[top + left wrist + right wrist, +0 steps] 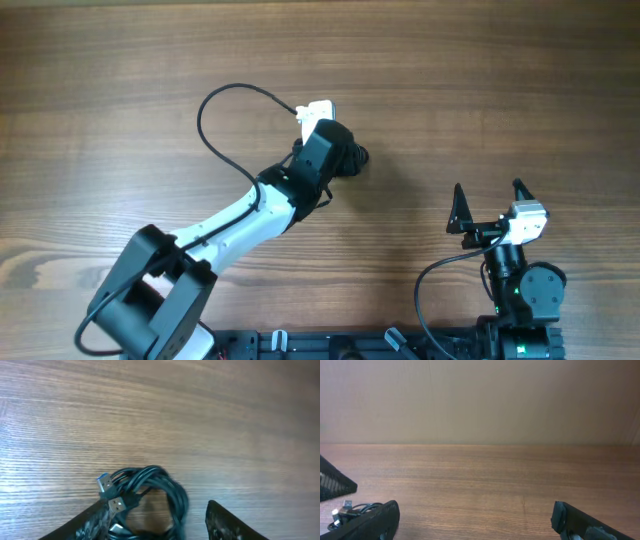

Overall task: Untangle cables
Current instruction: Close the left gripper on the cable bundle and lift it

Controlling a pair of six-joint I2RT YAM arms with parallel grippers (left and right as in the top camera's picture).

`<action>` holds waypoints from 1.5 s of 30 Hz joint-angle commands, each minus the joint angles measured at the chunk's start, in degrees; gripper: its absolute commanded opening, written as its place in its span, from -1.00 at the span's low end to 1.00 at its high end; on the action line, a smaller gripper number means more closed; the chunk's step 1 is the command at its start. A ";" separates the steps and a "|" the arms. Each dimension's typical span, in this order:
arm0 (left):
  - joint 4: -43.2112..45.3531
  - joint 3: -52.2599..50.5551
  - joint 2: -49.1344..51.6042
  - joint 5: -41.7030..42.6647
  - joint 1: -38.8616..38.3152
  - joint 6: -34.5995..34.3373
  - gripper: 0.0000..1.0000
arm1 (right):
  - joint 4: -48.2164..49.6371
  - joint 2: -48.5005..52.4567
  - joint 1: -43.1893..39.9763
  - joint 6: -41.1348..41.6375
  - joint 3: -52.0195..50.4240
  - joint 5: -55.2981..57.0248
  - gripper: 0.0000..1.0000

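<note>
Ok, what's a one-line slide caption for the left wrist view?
Left gripper open above a coiled bundle of thin black cables on the wooden table.

The cables (165, 491) lie on the wooden table (200, 410) as one small bundle of thin black cords, coiled into a loop with an open middle. Two metal plug ends (117, 505) stick out at its left side, one with a blue insert.
</note>
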 commanded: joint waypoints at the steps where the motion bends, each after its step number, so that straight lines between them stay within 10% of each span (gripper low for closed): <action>1: -0.22 0.28 6.56 -1.25 1.79 5.01 0.28 | 0.17 -0.26 0.17 -0.52 -0.07 -0.31 0.99; 8: -1.97 0.26 9.49 0.74 2.40 6.62 0.11 | 0.17 -0.26 0.17 -0.50 -0.07 -0.31 1.00; 12: -2.21 0.28 11.06 2.73 2.40 8.11 -0.84 | 0.17 -0.26 0.17 -0.50 -0.07 -0.28 0.99; 19: -22.86 0.28 -5.77 2.60 2.40 33.29 -0.92 | 0.17 -0.26 0.17 -0.52 -0.07 -0.31 0.99; 21: -27.26 0.28 -8.83 2.51 2.40 40.11 -0.61 | 0.17 -0.26 0.17 -0.50 -0.07 -0.31 0.99; 22: -28.00 0.28 -9.46 2.49 2.43 40.24 1.00 | 0.17 -0.26 0.17 -0.52 -0.07 -0.31 1.00; 27: -28.02 0.26 -9.46 2.23 2.86 28.35 1.00 | 0.15 -0.26 0.17 -0.50 -0.07 -0.28 0.99; 29: -28.28 0.26 -9.46 1.68 4.17 7.93 1.00 | 0.15 -0.26 0.17 -0.52 -0.07 -0.31 0.99; 31: -35.80 0.26 -9.46 1.68 5.62 -28.96 1.00 | 0.17 -0.26 0.17 -0.52 -0.07 -0.28 1.00; 33: -34.99 0.26 -9.46 2.27 5.22 -40.41 1.00 | 0.17 -0.26 0.17 -0.52 -0.07 -0.31 1.00; 37: -36.87 0.24 -9.44 3.82 3.78 -34.71 0.92 | 0.17 -0.26 0.17 -0.50 -0.07 -0.31 0.99; 40: -32.70 0.24 -9.44 5.35 1.75 -4.26 0.88 | 0.17 -0.26 0.17 -0.52 -0.07 -0.31 0.99; 43: -30.45 0.26 -9.35 6.64 0.04 -2.19 0.21 | 0.17 -0.26 0.17 -0.50 -0.07 -0.31 0.99; 45: -26.69 0.24 -8.46 7.21 -1.40 -2.16 0.33 | 0.17 -0.26 0.17 -0.52 -0.07 -0.31 1.00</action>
